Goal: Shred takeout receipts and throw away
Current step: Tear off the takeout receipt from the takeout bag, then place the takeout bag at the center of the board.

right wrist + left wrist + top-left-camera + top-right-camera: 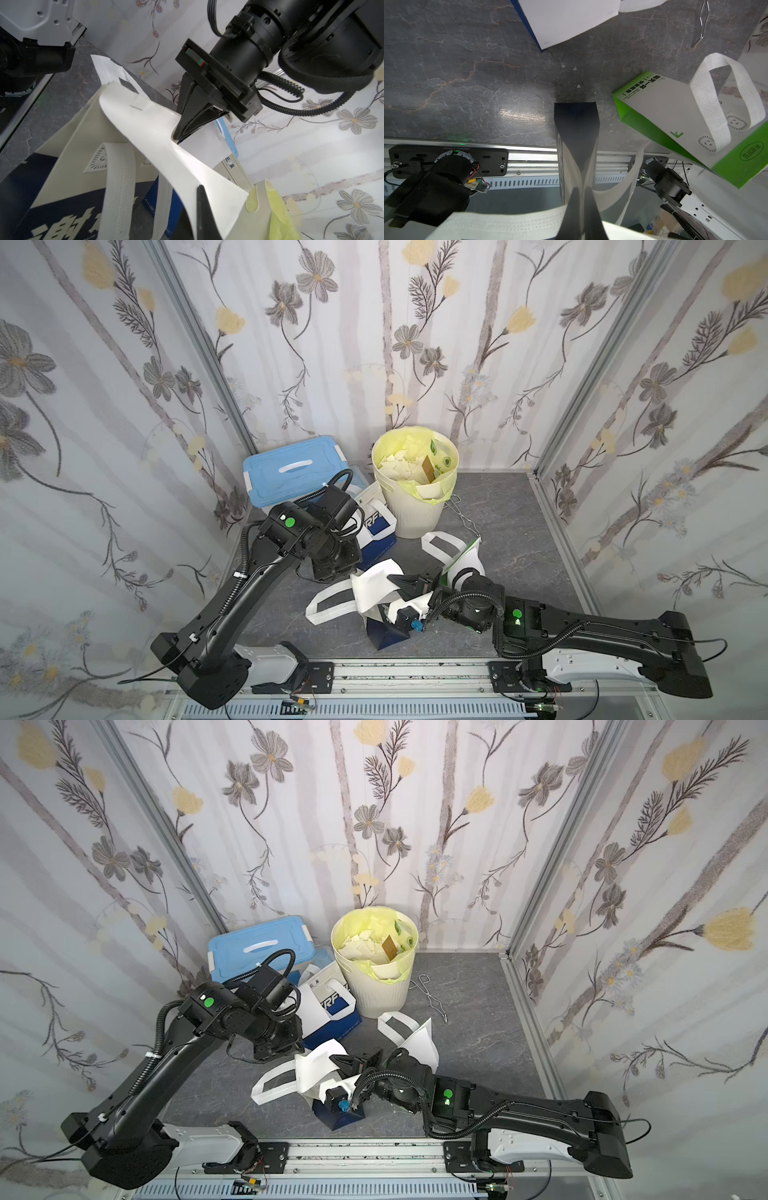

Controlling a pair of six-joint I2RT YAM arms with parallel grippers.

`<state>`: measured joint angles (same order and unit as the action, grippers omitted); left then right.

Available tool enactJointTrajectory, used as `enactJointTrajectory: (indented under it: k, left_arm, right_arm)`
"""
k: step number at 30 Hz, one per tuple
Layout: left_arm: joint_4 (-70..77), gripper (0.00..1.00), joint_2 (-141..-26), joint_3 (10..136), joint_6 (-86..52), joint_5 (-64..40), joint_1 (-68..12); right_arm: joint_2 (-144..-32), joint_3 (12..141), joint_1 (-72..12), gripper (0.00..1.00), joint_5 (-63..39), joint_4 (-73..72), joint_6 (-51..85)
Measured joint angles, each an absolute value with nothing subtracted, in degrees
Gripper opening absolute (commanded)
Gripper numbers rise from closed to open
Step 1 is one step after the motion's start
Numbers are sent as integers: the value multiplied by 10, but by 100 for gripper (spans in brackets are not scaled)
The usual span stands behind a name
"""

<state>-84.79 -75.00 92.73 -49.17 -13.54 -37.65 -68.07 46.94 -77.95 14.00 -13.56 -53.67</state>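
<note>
Left gripper (181, 133) and right gripper (200, 193) are both pinching shut on one receipt (158, 143), spanning between them over the bag (31, 187), front centre. Judging: tearing is needing opposite shearing, pinches staying close together.

In both top views the left gripper (179, 133) is hidden under its wrist and the navy bag (387, 637) partly covered by the right arm (582, 630).

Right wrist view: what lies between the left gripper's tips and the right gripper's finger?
The white receipt itself: one bowed sheet runs from the shut left gripper to the right gripper, which is shut on it too. The right wrist view shows it.
</note>
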Motion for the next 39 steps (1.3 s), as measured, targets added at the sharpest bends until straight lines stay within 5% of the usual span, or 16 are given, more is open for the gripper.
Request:
enactJointTrajectory:
  k: [15,39]
  left_arm:
    - [-859,0,-789,943,-460,-109,-375]
    - [-902,0,-894,1068,-310,-72,-411]
  right_arm:
    - [-627,505,-813,0,136,-226,-568]
    - [-452,366,-772,0,253,-91,-321]
